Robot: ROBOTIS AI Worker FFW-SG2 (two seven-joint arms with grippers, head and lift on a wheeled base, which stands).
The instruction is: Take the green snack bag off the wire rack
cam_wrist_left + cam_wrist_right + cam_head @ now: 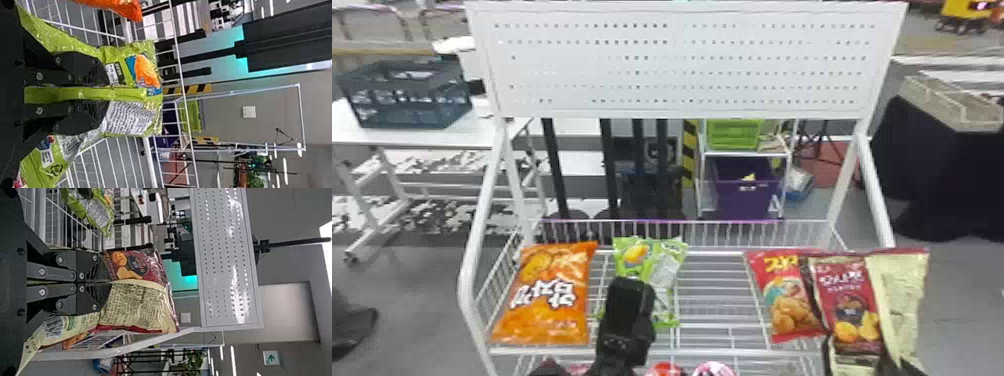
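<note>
At twelve o'clock on the wire rack (712, 352), my left fingers (105, 94) pinch the green snack bag (664, 270) by its back fold, probably for lift-off grip, while my right fingers (106, 282) are shut beside a maroon bag (847, 292) at one.

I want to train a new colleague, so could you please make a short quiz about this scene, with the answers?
1. True or false: in the head view, the shiny green plastic snack bag is between the orange plastic snack bag and the bright red plastic snack bag.
2. Beside which bag are the jaws of the right gripper shut? a) orange b) dark red and cream plastic bag c) green
3. Short answer: which gripper is at the green bag, by the white wire rack?

Key: 1 true; 2 b; 3 the left gripper.
</note>
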